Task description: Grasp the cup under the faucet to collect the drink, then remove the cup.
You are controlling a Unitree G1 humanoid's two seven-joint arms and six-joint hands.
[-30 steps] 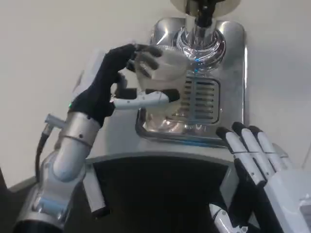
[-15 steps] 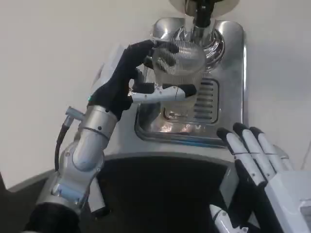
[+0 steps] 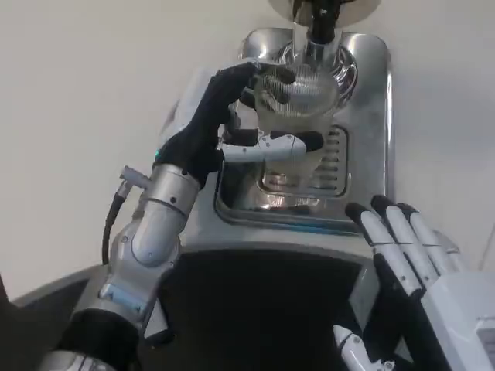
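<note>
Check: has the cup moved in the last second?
Yes. The cup, held by the left robot hand, shifted right toward the faucet, over the drip tray.

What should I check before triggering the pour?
1. Left robot hand grips the cup: ok, fingers wrapped around its wall.
2. Cup mouth beneath the faucet: ok, roughly in line.
3. Cup upright: cannot tell, it looks tilted.
4. Cup over the drip tray: ok.
5. Right robot hand clear of the tray: ok, fingers apart, holding nothing.
6. Drink flowing: cannot tell.
</note>
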